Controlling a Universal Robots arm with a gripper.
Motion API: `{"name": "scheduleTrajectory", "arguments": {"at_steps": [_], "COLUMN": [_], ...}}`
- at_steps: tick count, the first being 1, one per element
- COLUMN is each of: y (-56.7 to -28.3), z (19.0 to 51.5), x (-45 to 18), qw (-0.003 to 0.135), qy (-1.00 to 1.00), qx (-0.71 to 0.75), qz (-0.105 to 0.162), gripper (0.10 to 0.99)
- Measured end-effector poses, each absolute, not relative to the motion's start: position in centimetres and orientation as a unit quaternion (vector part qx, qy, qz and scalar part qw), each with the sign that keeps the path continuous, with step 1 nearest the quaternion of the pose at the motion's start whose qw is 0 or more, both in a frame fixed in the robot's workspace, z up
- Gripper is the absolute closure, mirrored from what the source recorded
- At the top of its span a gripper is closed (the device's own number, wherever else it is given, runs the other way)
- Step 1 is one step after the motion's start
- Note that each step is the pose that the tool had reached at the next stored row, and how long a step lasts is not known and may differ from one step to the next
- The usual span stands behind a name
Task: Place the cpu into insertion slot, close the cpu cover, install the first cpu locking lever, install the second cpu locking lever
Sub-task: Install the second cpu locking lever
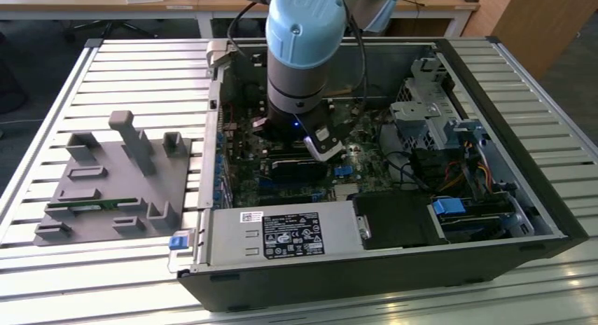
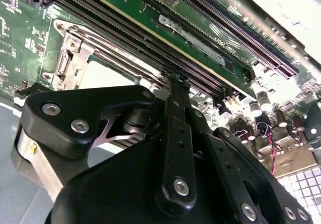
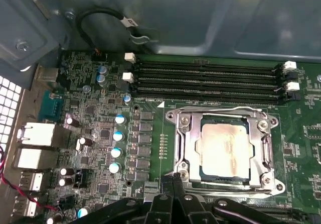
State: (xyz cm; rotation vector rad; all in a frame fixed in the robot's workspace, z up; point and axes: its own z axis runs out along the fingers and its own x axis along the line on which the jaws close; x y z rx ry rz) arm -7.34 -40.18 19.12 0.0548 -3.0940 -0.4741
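My gripper [image 3: 173, 180] hovers pinched together, holding nothing, just beside the slot's [image 3: 224, 151] edge; the cpu [image 3: 224, 148] sits in it, cover [image 3: 266, 148] down around it.

Your arm [image 1: 301, 45] in the exterior view: thick grey cylindrical link, pale blue rounded cap on the joint housing, black cable running along its side. Below the link you get a black wrist section with a small blue light and a white-edged block. In both wrist views the gripper [image 2: 173, 81] is matte black: flat linkage plates, narrow central bar, silver round-head screws [image 2: 181, 186] at the pivots. A silvery metal block sits under one linkage plate.
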Motion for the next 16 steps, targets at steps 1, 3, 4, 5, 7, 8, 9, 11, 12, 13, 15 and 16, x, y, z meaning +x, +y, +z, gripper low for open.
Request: {"name": "scheduleTrajectory", "arguments": {"at_steps": [1,3,4,5,7,8,9,11,12,13,15,16], "y": [-40.2,-40.2,-40.1,-40.1,-40.1,-40.1,-40.1,-40.1,-40.1,-40.1,-40.1,-40.1], "z": [19.1,19.0,18.9,18.9,18.8,18.8,18.8,19.1,19.4,19.7,20.4,20.7], "x": [-7.4,-7.5,-7.5,-7.6,-7.7,-7.7,-7.7,-7.8,-7.8,-7.8,-7.8,-7.8], "qw": [0.005,0.005,0.005,0.005,0.005,0.005,0.005,0.005,0.005,0.005,0.005,0.005], "qy": [-0.988,-0.987,-0.987,-0.987,-0.987,-0.987,-0.987,-0.986,-0.987,-0.987,-0.987,-0.987], "qx": [0.018,0.018,0.018,0.018,0.018,0.018,0.018,0.018,0.018,0.018,0.018,0.018], "qz": [-0.153,-0.157,-0.158,-0.159,-0.161,-0.162,-0.162,-0.163,-0.163,-0.162,-0.163,-0.163], "gripper": [0.98,0.98,0.98,0.98,0.98,0.98,0.98,0.98,0.98,0.98,0.98,0.98]}}
